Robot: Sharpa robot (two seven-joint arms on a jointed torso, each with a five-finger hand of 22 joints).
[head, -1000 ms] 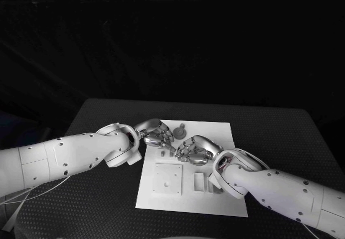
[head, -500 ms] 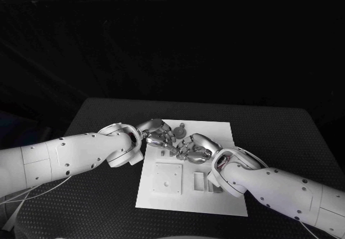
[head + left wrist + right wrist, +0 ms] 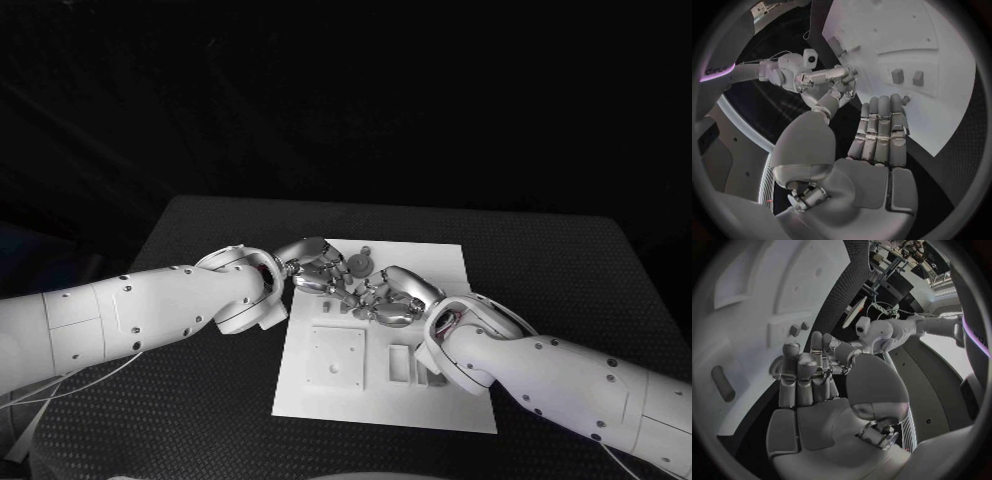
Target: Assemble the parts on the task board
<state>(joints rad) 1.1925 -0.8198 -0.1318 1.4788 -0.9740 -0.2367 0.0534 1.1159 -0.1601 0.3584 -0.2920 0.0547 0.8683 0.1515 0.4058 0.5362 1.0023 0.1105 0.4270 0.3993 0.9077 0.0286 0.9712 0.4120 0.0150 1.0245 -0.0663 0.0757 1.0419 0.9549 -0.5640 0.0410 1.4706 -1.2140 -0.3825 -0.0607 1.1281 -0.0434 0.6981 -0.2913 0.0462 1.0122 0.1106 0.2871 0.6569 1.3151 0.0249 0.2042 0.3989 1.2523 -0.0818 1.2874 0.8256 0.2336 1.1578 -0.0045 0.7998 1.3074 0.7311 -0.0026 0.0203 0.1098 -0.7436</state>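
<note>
The board (image 3: 378, 400) lies mid-table (image 3: 577, 270), small grey parts (image 3: 362, 262) lying near its far edge. Above its upper middle the left robot hand (image 3: 317, 268) and right robot hand (image 3: 387, 297) meet, fingertips close together. Whether either holds a part I cannot tell. In the left wrist view the fingers (image 3: 879, 127) lie nearly straight, side by side; in the right wrist view some are curled.

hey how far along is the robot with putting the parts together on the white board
Early, by the look of it. Nothing looks assembled yet: a round part lies loose on the task board. The left hand and right hand meet over its middle; whether either holds a part cannot be told. The recesses nearer the robot look unfilled.
</note>
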